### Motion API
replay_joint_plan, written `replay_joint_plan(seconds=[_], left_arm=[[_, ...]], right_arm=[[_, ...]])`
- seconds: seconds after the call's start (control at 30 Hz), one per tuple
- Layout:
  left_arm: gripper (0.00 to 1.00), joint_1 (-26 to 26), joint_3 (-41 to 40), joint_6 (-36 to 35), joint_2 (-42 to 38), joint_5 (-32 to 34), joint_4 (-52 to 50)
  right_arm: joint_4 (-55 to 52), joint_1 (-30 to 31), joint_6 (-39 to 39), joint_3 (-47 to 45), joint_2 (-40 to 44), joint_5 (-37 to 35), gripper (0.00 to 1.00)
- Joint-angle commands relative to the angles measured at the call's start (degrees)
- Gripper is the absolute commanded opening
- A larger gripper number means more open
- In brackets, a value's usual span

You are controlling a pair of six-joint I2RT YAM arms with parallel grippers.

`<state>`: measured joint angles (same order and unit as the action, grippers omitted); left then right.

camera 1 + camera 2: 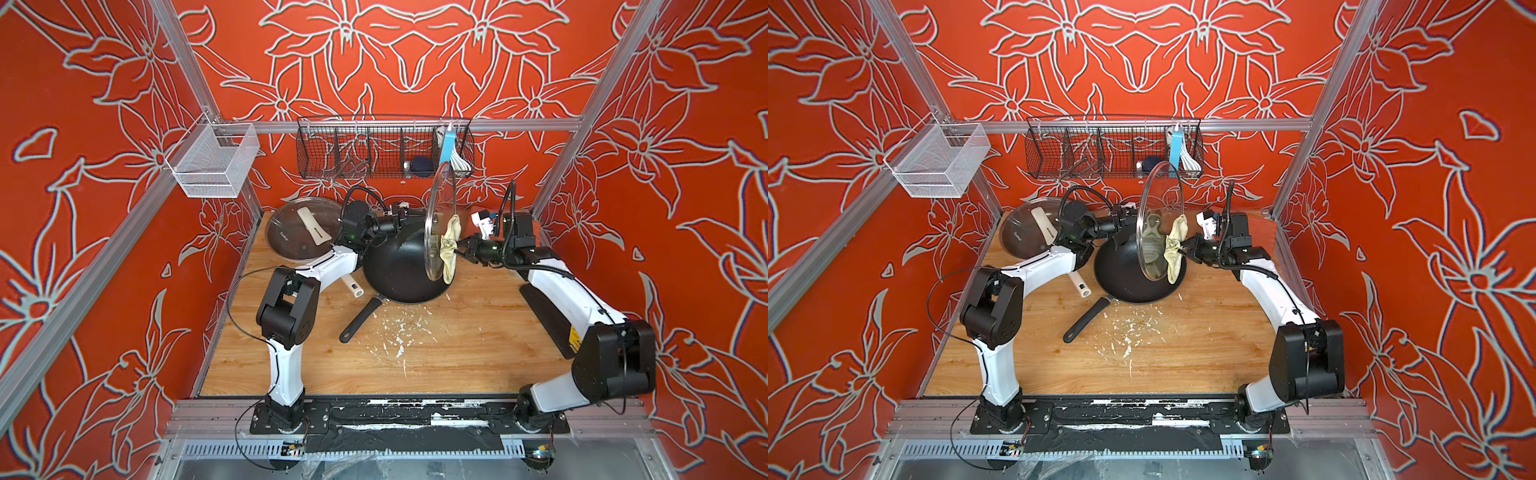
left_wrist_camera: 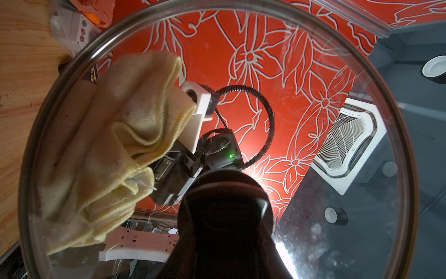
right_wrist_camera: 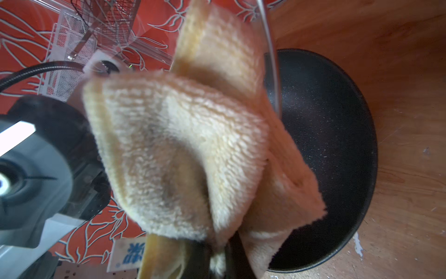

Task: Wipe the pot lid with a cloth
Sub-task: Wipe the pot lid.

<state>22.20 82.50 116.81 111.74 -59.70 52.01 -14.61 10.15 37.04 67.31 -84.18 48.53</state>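
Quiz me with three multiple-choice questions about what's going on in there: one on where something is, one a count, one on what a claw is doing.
1. Where is the glass lid that meets the cloth?
A. Flat on the table.
B. Held on edge above the black pan.
C. Inside a wire basket.

2. How many glass lids are in view?
A. Two.
B. One.
C. Four.

3. The right gripper is:
A. open and empty.
B. shut on a pan handle.
C. shut on the cloth.

Answers:
1 B: both top views show it upright over the pan.
2 A: there is the raised one, plus a second lid lying at the back left.
3 C: the right wrist view shows cloth bunched between its jaws.
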Motion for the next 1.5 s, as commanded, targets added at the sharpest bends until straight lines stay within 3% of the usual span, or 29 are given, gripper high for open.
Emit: replay_joint_plan(seconds=[0.0,0.27,0.6,0.83,1.17,1.3,1.47], left_arm=[[0.00,0.2,3.2,6.5,-1.5,2.0,10.6],[0.00,0.2,2.8,6.6,-1.3,2.1,10.6],[0.00,0.2,2.8,6.8,-1.6,2.1,10.7],[0.00,0.2,3.0,6.7,-1.3,2.3,10.7],[0.00,0.2,2.8,6.9,-1.0,2.5,10.9],[0.00,0.2,2.8,6.9,-1.0,2.6,10.9],[0.00,0.2,2.6,7.0,-1.3,2.5,11.0]], right_arm=[[1.5,2.0,1.4,3.7,3.3,4.3,0.00],[1.3,5.3,2.0,7.6,5.4,4.4,0.00],[-1.2,0.0,-1.7,-3.7,3.0,-3.6,0.00],[-0.2,0.0,-0.8,-3.1,3.5,1.9,0.00],[0.2,4.9,1.3,7.6,6.2,8.0,0.00],[-1.9,4.7,-0.2,6.9,6.4,4.8,0.00],[-2.5,1.5,-0.6,-0.3,5.1,1.1,0.00]])
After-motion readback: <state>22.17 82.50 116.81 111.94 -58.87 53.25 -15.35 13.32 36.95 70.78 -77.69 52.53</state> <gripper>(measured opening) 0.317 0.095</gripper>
